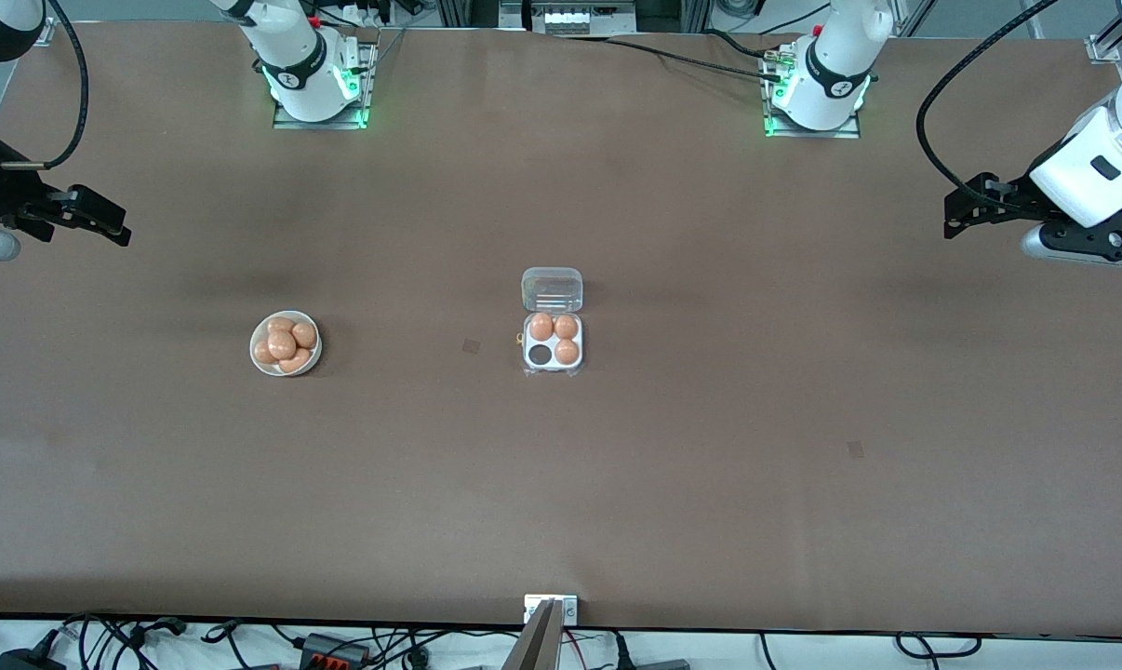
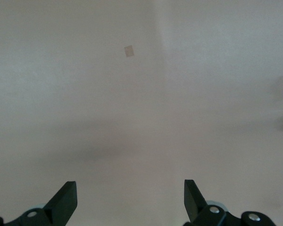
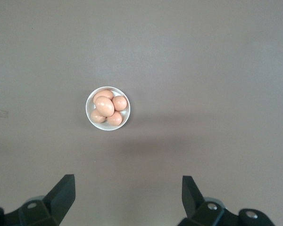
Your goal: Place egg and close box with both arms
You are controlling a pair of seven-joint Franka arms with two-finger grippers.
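Brown table (image 1: 710,447), box (image 1: 553,342) lid up, both end effectors (image 2: 130,197) (image 3: 128,195) released, aloft over table ends.

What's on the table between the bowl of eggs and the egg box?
In the front view, only bare table lies between the bowl and the box, apart from a small dark square mark on the surface.

Three eggs (image 1: 554,336) sit in the box (image 1: 553,368), leaving one of its four cells empty. Toward the right arm's end from the box, one round white bowl (image 1: 256,358) holds five more eggs (image 1: 287,344).
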